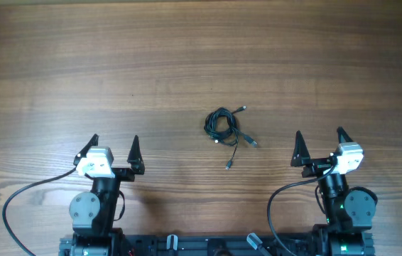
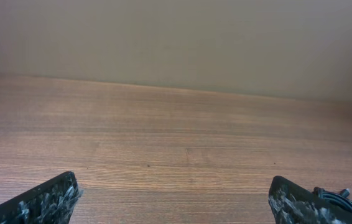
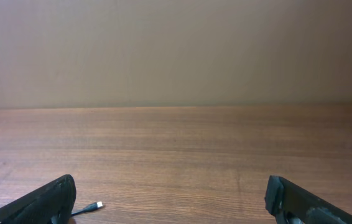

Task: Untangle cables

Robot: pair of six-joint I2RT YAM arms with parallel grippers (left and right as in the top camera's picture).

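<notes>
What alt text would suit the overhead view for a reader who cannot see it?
A small knotted clump of thin black cables lies on the wooden table, between the open left gripper and open right gripper, neither touching it.

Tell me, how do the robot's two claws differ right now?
The left gripper sits left of the cables, the right gripper right of them. The left's camera glimpses them at its right edge; the right's sees one plug at its left. Both are open, empty.
</notes>
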